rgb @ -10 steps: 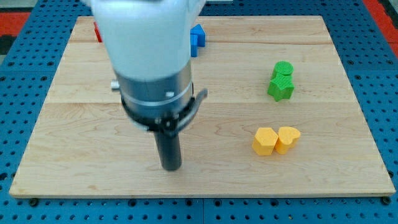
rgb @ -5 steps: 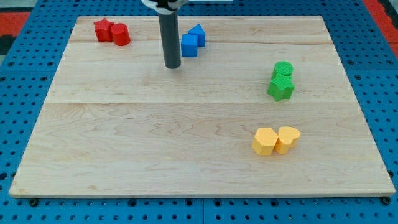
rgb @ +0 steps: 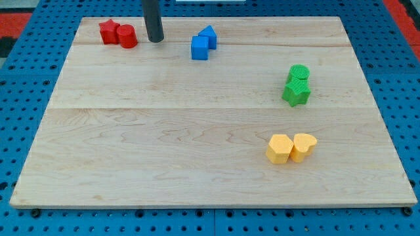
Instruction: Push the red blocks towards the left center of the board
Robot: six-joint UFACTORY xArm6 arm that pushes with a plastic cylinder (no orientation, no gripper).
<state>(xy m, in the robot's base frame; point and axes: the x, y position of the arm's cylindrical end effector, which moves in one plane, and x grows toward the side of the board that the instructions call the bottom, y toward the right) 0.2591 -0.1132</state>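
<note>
Two red blocks sit touching at the view's top left of the wooden board [rgb: 164, 131]: a red star [rgb: 108, 31] and a red cylinder [rgb: 127, 37] just right of it. My tip [rgb: 155, 40] is on the board a short way to the right of the red cylinder, not touching it. The rod rises out of the view's top edge.
A blue cube [rgb: 199, 47] and a blue triangular block [rgb: 209, 35] sit together right of my tip. A green cylinder [rgb: 298, 73] and green star [rgb: 296, 92] stand at the right. A yellow hexagon [rgb: 280, 148] and yellow heart [rgb: 303, 145] lie at the lower right.
My tip has moved from the lower middle of the board up to the top, then left past the blue blocks to beside the red cylinder. No block has moved.
</note>
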